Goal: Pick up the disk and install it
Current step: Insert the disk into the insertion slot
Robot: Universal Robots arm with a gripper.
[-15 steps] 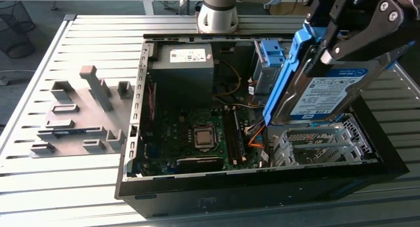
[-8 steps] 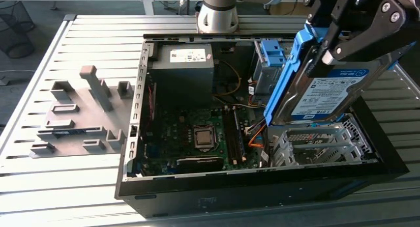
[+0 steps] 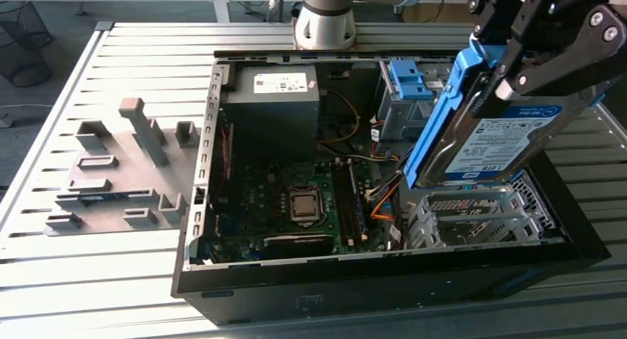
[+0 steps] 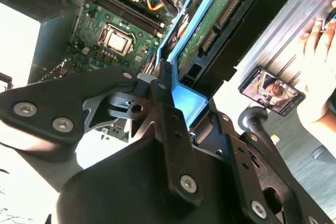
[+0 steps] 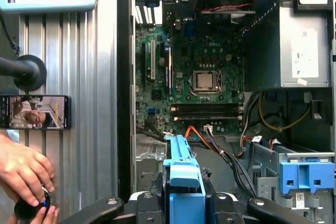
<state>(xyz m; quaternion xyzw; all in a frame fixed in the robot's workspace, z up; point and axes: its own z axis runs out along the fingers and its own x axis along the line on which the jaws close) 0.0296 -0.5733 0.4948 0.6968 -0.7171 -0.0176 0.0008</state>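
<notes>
Clamped on the disk (image 3: 500,137), the jaws of the gripper (image 3: 537,56) hold it by its upper end, and we see this in the exterior view at the upper right. We see the drive tilted and lifted clear, its label facing us and its blue carrier frame running down the edge on the exterior view's left. It hangs above the silver drive cage (image 3: 470,218) inside the open computer case (image 3: 392,280), which lies on a slatted metal table (image 3: 59,265). We also note the motherboard (image 3: 294,199), a dark grey power supply box (image 3: 274,104) and a bare blue bracket (image 3: 407,78) within the case, and a grey fixture tray (image 3: 113,174) right beside it on the exterior view's left.

Turning to the second wrist view, we see the gripper (image 4: 173,103) closed on the blue frame of the disk (image 4: 220,19), whose green circuit board faces the camera. A person's hand (image 4: 317,72) rests beside a phone (image 4: 270,90).

Lastly, in the first wrist view, we see the gripper (image 5: 185,200) pinching the disk (image 5: 181,169) edge-on over the case, with a hand (image 5: 21,169) below a phone (image 5: 34,112).
</notes>
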